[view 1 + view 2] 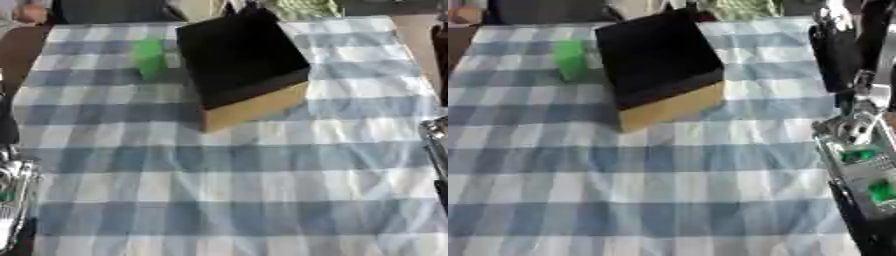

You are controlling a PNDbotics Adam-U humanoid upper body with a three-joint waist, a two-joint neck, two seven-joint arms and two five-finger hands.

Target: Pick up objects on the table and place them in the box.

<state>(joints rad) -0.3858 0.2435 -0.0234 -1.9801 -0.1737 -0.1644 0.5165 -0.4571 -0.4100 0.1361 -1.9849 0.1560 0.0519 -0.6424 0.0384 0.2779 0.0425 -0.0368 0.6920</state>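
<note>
Sitting near the tabletop's far edge: box [241, 60], dark inside, tan wall | green object [150, 59] upright just left of it, apart | checked cloth [236, 175] | left hand [13, 200], right hand [859, 165] at side edges, fingers unclear

box [243, 55] interior dark, green object [150, 60] blurred, both arms edge-cropped

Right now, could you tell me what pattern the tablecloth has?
Blue and white checks on the tablecloth, clearest in the left eye view.
</note>
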